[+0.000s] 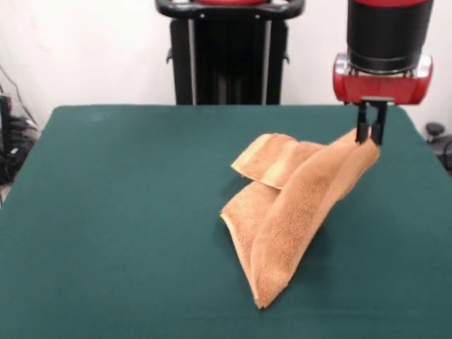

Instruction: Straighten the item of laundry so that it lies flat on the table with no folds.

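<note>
Tan-orange terry towel (296, 212), soft, light and limp, lies folded over itself right of centre on the green table (120, 212), one corner lifted by the gripper (371, 134) pinching it, so it will likely drape and sag; its hemmed corners look the best holds.

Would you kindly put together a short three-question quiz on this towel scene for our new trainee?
1. True or false: the towel lies fully flat on the table.
2. What is the gripper doing? A) hanging clear of the towel B) pinching a raised towel corner C) pressing the table
3. Fill in: the table cover is dark ____.

Key: 1 false, it is folded and partly lifted; 2 B; 3 green.
</note>
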You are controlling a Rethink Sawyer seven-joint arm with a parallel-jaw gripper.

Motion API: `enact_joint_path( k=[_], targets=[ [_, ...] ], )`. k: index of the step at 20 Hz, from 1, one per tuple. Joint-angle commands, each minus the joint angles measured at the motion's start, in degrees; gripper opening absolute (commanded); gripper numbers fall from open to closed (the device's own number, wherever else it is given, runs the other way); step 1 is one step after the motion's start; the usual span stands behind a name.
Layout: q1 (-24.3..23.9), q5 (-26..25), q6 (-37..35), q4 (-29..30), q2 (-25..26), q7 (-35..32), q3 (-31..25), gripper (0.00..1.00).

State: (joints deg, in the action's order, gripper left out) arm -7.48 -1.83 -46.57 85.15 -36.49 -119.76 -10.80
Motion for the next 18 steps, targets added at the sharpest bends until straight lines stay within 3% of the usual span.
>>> enact_joint_path(
  k=[1, 3, 6, 12, 15, 18],
  targets=[
    [-7.52, 0.9, -4.95, 9.85, -6.79, 2.08, 0.35, 0.0],
    [-12.11, -1.03, -8.9, 10.86, -9.05, 7.76, 1.28, 0.0],
    [-15.56, -5.54, -17.23, 7.54, -9.82, 14.27, 1.08, 0.0],
    [-17.87, -12.93, -36.04, -4.36, -9.72, 15.32, -1.58, 0.0],
    [-19.47, -13.59, -38.65, -6.13, -9.28, 14.03, -3.92, 0.0],
    [-21.16, -13.06, -34.95, -5.16, -8.81, 13.23, -5.73, 0.0]
  ],
)
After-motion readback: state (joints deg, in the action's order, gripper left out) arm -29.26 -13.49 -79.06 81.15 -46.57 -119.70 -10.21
